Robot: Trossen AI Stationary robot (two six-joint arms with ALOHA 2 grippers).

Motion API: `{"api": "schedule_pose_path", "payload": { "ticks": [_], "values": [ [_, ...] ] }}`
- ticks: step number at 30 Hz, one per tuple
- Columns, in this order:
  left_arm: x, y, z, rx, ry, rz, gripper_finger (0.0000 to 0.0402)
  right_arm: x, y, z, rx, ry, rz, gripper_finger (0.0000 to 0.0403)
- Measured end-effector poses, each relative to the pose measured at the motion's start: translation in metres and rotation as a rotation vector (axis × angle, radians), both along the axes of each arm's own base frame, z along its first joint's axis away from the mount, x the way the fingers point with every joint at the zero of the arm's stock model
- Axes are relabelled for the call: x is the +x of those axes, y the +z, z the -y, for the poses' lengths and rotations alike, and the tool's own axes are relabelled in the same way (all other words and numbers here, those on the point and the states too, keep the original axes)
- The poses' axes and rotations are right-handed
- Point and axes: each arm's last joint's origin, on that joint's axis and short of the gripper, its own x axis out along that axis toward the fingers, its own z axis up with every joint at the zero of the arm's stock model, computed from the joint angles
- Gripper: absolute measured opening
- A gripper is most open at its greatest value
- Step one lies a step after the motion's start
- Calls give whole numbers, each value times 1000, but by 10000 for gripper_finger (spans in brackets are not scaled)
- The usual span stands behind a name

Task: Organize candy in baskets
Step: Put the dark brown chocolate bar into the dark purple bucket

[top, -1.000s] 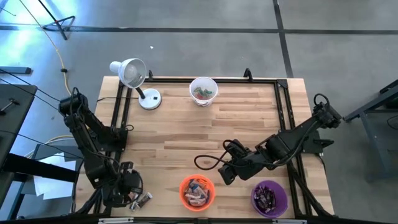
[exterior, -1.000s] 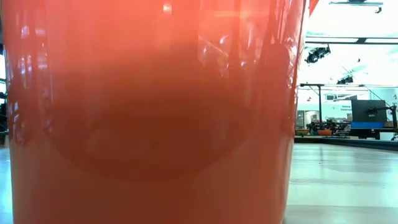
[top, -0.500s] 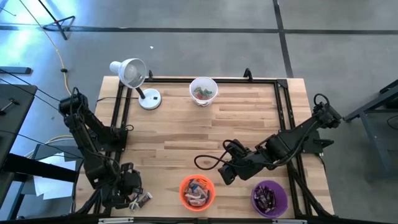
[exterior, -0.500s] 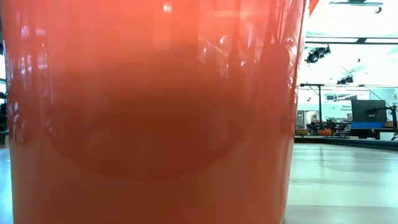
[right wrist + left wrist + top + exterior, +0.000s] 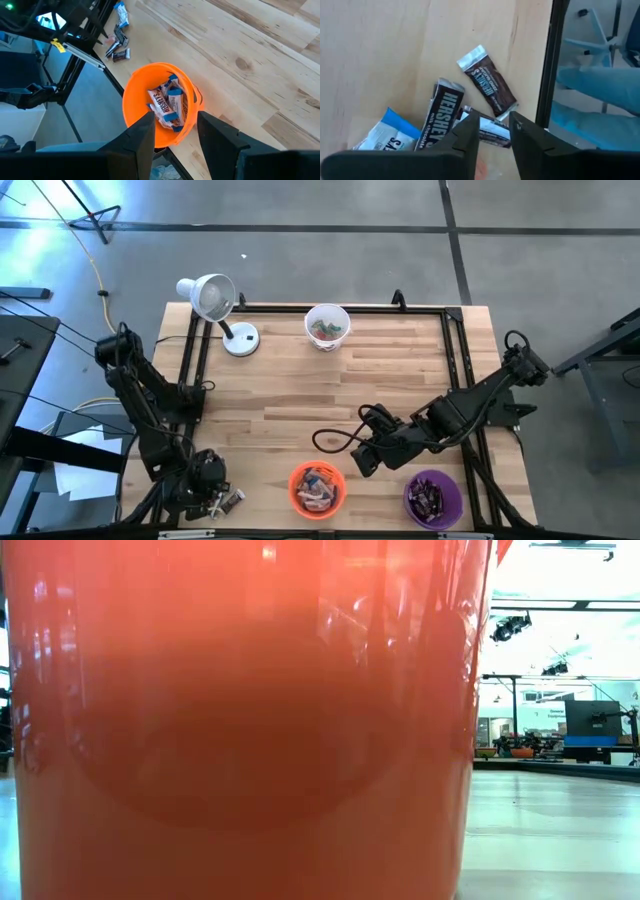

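The left gripper hangs part-open and empty over dark candy bars (right gripper open, empty).

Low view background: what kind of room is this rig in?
Probably a big lab or workshop hall. Past the orange basket the low view shows overhead lights and distant workbenches; from above, the wooden table stands on bare concrete floor.
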Motion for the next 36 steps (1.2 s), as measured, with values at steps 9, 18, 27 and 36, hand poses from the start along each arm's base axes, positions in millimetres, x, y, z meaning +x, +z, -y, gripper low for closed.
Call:
{"api": "schedule_pose_path", "payload": {
  "ticks": [9, 18, 27, 36],
  "values": [
    [-6, -19, -11, 88, -100, -2, 124, 0, 0, 0, 0, 0, 0, 142],
    [-9, -30, -17, 151, -274, 14, 125, 0, 0, 0, 0, 0, 0, 142],
    [-5, -44, -20, 254, -397, 34, 125, 0, 0, 0, 0, 0, 0, 142],
    [4, -62, -17, 304, -369, 0, 125, 0, 0, 0, 0, 0, 0, 142]
  ]
}}
